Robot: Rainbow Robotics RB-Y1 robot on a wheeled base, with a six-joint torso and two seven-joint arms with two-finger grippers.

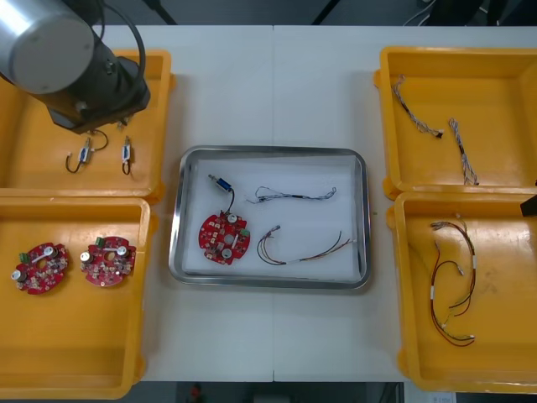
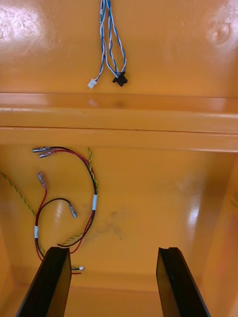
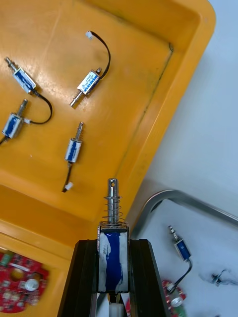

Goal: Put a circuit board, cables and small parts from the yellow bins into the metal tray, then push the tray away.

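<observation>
My left gripper [image 3: 114, 257] is shut on a small metal part [image 3: 113, 218], blue-bodied with a spring, held above the far left yellow bin's [image 3: 148, 114] wall beside the metal tray's corner [image 3: 188, 200]. From the front, the left arm [image 1: 75, 67] covers that bin. In the tray [image 1: 268, 151] lie a red circuit board [image 1: 224, 238], a small metal part [image 1: 221, 182], a blue and white cable [image 1: 294, 195] and a red and yellow cable [image 1: 302, 248]. My right gripper [image 2: 115, 262] hangs open over red and yellow cables [image 2: 74, 198] in the near right bin.
Several small metal parts [image 3: 89, 84] lie in the far left bin. Two circuit boards [image 1: 39, 267] rest in the near left bin [image 1: 75, 369]. Blue and white cables [image 1: 461, 151] lie in the far right bin [image 1: 453, 59]. Bare table shows beyond the tray.
</observation>
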